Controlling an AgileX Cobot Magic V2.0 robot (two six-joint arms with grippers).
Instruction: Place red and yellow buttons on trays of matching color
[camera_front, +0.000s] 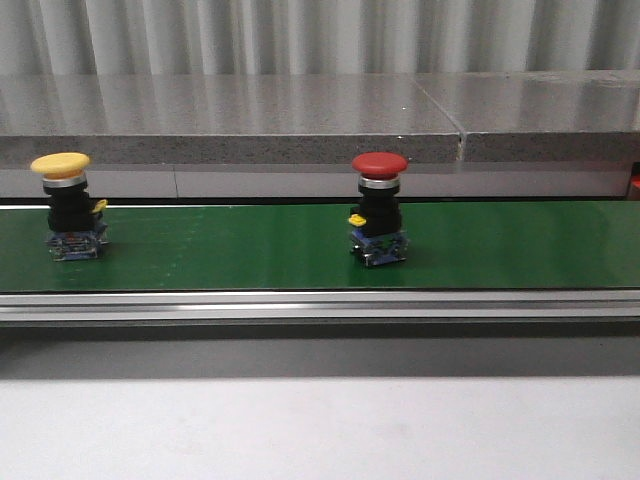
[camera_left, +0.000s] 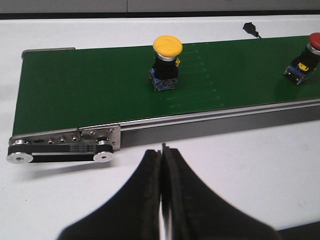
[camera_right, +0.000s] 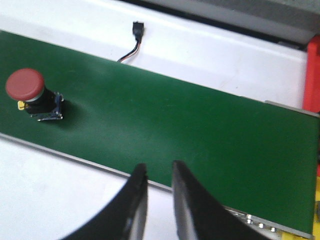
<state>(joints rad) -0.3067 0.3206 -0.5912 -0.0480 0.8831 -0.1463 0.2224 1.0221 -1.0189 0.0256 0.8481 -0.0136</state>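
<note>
While the front view shows only a green conveyor belt (camera_front: 250, 250) with two push buttons standing upright on it, the wrist views add both grippers. The yellow button (camera_front: 68, 205) stands near the belt's left end, and the red button (camera_front: 379, 207) stands near the middle, well apart from it. Neither gripper appears in the front view. From the left wrist view, the left gripper (camera_left: 162, 150) hangs over the white counter (camera_left: 225, 160) just in front of the belt's roller end, its black fingers pressed together and holding nothing. From the right wrist view, the right gripper (camera_right: 159, 172) hovers at the belt's near edge with a narrow gap between its fingers, empty, well apart from the red button. This view shows a small black cable plug (camera_right: 137, 29) lying on the counter beyond the belt, and a red edge (camera_right: 313, 75) at the frame's side.
</note>
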